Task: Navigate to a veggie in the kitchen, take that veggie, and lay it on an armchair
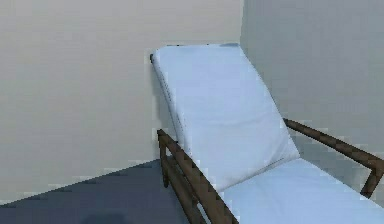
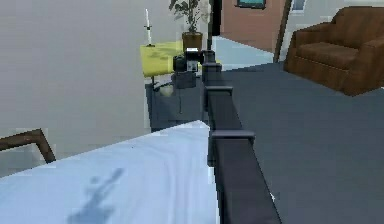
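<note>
A lounge armchair (image 1: 225,110) with a pale white cushion and a dark wooden frame stands in a corner, taking up the forward view's right half. Its white seat (image 2: 110,180) also lies at the arm side view's lower left, with a wooden armrest (image 2: 25,142) at the left edge. The dark arm bar (image 2: 228,130) rises from the bottom edge past the cushion's right end. The gripper (image 2: 183,72) is at its far end, in front of a yellow-green table top. I cannot tell whether it holds anything.
A small yellow-green table (image 2: 158,58) carries a white candle (image 2: 148,24), with a potted plant (image 2: 192,14) behind it. A brown sofa (image 2: 340,45) stands at the upper right. Dark grey-blue floor (image 2: 310,130) stretches between. Pale walls (image 1: 70,80) close in the armchair's corner.
</note>
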Controlling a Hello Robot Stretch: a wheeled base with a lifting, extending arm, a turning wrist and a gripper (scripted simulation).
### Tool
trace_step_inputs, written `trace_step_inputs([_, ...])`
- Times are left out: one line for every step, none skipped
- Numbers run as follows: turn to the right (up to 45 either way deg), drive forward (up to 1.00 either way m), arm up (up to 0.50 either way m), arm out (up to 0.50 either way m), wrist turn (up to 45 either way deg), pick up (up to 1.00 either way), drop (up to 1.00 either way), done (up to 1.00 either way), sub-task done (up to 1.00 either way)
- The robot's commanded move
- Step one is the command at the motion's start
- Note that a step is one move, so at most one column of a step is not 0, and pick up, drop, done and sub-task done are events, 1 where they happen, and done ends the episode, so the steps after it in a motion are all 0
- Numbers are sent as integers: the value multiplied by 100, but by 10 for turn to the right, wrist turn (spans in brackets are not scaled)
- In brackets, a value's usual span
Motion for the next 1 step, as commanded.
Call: trace_step_inputs([0, 0, 0, 0, -450, 0, 0, 0, 0])
